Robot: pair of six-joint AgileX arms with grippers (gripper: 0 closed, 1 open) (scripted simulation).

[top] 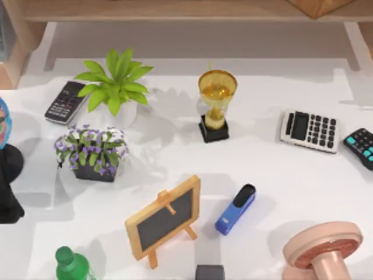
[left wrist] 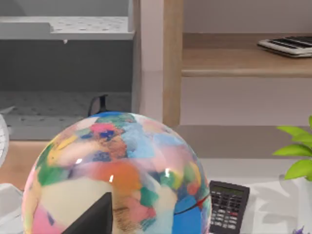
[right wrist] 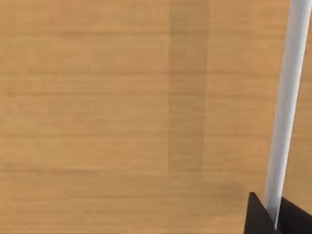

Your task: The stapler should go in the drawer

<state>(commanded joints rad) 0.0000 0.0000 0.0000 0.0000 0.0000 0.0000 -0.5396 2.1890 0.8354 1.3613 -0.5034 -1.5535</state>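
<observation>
Stapler lies beside small chalkboard easel, below trophy.

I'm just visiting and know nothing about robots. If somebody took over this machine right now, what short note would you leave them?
Left gripper: a dark fingertip shows in the left wrist view, close to the colourful globe at the table's left edge; I cannot tell whether it is open or shut.
Right gripper: a dark fingertip shows in the right wrist view against a white bar and wood panel; its state is also unclear.
Stapler: lying free on the white table, front centre, right of the small chalkboard easel. Nothing holds it.
Done: nothing visible yet.
Left: grasp the stapler, carry it to the drawer, put it inside.
</observation>
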